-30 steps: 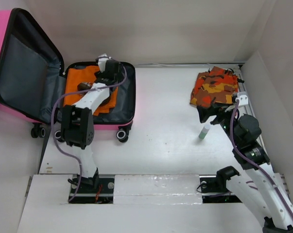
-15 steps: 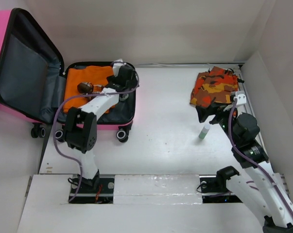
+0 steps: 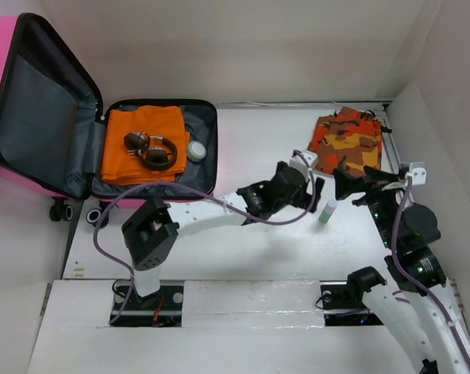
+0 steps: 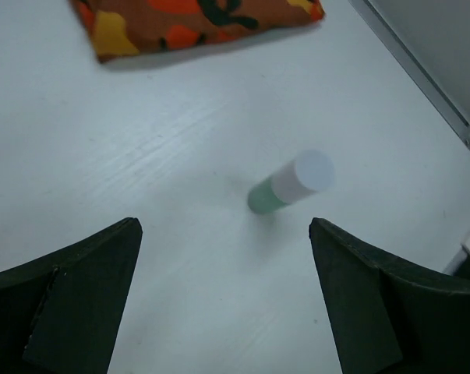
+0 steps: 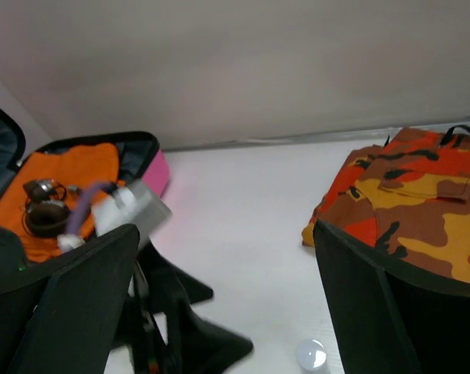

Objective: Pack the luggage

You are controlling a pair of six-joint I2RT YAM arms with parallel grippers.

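The pink luggage lies open at the left, lid up. Inside lie a folded orange cloth, brown headphones and a small round white tin. A green tube with a white cap stands on the table; it shows in the left wrist view and the right wrist view. A folded orange camouflage garment lies at the back right. My left gripper is open and empty, just left of the tube. My right gripper is open and empty, above the table beside the tube and garment.
White walls enclose the table on the back and right, with a metal rail along the right side. The luggage stands on black wheels near the left edge. The left arm stretches across the middle of the table.
My left gripper has left the suitcase and swung right across the table to the tube. The headphones and tin now lie uncovered. My right gripper has risen and pulled back slightly.
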